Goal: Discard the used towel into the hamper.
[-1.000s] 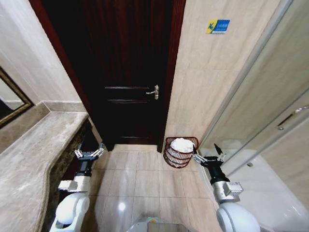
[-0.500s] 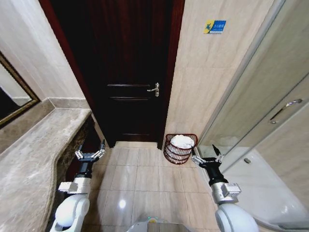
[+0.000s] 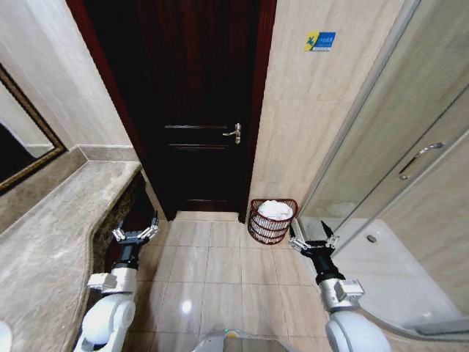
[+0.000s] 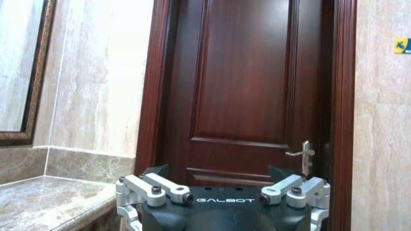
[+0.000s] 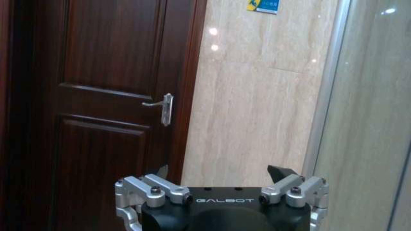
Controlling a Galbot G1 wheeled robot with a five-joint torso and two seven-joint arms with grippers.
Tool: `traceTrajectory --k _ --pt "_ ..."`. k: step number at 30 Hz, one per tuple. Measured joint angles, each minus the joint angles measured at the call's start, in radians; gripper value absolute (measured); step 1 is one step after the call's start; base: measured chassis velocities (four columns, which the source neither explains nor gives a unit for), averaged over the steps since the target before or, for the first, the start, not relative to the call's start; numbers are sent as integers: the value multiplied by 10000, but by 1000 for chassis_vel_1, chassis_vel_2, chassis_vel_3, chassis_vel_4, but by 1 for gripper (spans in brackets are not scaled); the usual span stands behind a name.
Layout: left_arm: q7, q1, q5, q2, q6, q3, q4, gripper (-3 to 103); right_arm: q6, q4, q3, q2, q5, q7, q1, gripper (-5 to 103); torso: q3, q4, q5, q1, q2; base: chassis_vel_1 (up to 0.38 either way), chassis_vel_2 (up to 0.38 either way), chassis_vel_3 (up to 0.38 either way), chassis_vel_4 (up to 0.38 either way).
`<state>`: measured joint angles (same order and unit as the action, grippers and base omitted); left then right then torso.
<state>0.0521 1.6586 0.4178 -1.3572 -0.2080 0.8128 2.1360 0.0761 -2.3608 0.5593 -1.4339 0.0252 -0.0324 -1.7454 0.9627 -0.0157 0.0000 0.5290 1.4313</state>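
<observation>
The hamper (image 3: 272, 221), a small reddish-brown wire basket, stands on the tiled floor against the beige wall just right of the dark door. A white towel (image 3: 275, 209) lies bunched inside it, up to the rim. My right gripper (image 3: 314, 238) (image 5: 220, 174) hangs open and empty a short way to the right of the hamper and nearer to me, not touching it. My left gripper (image 3: 135, 233) (image 4: 218, 174) is open and empty too, held low beside the counter's end on the left.
A dark wooden door (image 3: 198, 110) with a metal handle (image 3: 233, 133) faces me. A marble counter (image 3: 51, 235) with a framed mirror (image 3: 22, 147) runs along the left. A glass shower enclosure (image 3: 396, 169) and its white tray (image 3: 396, 271) fill the right.
The whole head view has shifted: the hamper now looks smaller and farther off, and more of the shower tray shows. Both arms keep the same pose, and the towel stays in the hamper.
</observation>
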Motion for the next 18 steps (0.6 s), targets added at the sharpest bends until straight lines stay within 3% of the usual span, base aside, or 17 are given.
traceTrajectory --k 18 --pt "130 -21 -181 -8 -88 -99 5 100 -213 -51 51 -13 10 -21 -246 100 0 -1 0 1 0 67 -76 -80 73"
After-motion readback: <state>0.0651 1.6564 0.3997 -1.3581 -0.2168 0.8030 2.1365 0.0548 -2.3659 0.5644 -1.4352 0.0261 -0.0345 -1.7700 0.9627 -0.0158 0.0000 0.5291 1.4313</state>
